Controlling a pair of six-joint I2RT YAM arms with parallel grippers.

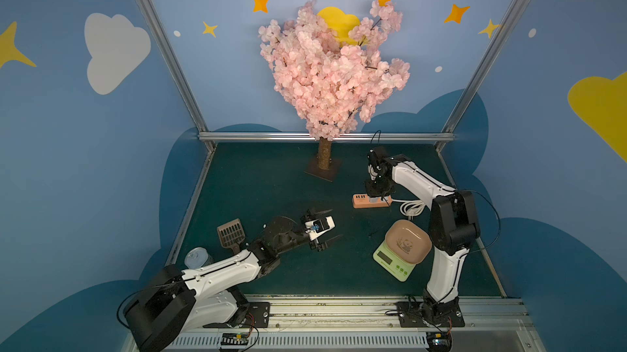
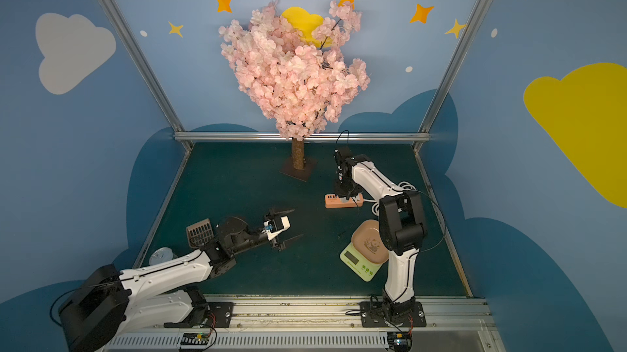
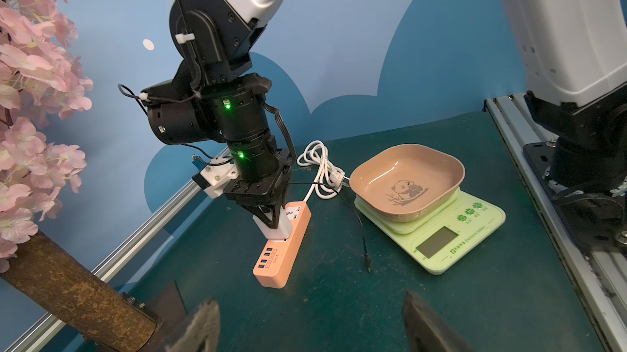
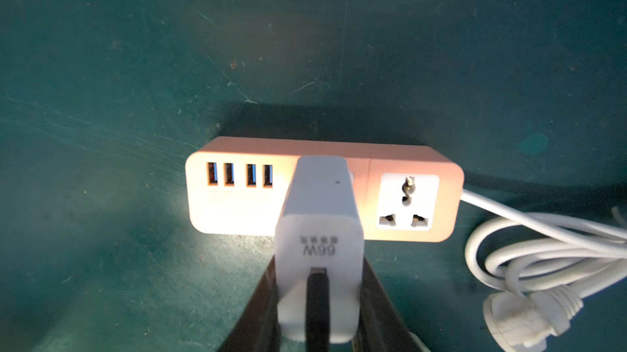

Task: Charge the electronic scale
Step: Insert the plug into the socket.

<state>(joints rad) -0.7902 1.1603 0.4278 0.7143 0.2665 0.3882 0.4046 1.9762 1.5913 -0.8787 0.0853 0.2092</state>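
Note:
The pale-green electronic scale (image 1: pixel 397 260) (image 2: pixel 362 263) (image 3: pixel 451 231) carries a tan panda tray (image 3: pixel 407 180) and stands at the front right, beside the right arm's base. My right gripper (image 4: pixel 319 265) (image 1: pixel 377 194) (image 3: pixel 271 221) points down, shut on the white charger cube (image 4: pixel 319 218). The cube stands against the orange power strip (image 4: pixel 407 160) (image 1: pixel 359 202), over the socket beside its USB ports. A black cable leaves the cube and its loose plug end (image 3: pixel 367 263) lies on the mat near the scale. My left gripper (image 1: pixel 337 223) (image 2: pixel 298 223) (image 3: pixel 310 309) hovers open and empty at mid-table.
The strip's white cord (image 1: pixel 412 206) lies coiled behind the scale. A pink blossom tree (image 1: pixel 324 160) stands at the back centre. A brown slotted scoop (image 1: pixel 232 233) and a tin can (image 1: pixel 196 258) sit at the left edge. A metal rail (image 1: pixel 339 306) runs along the front.

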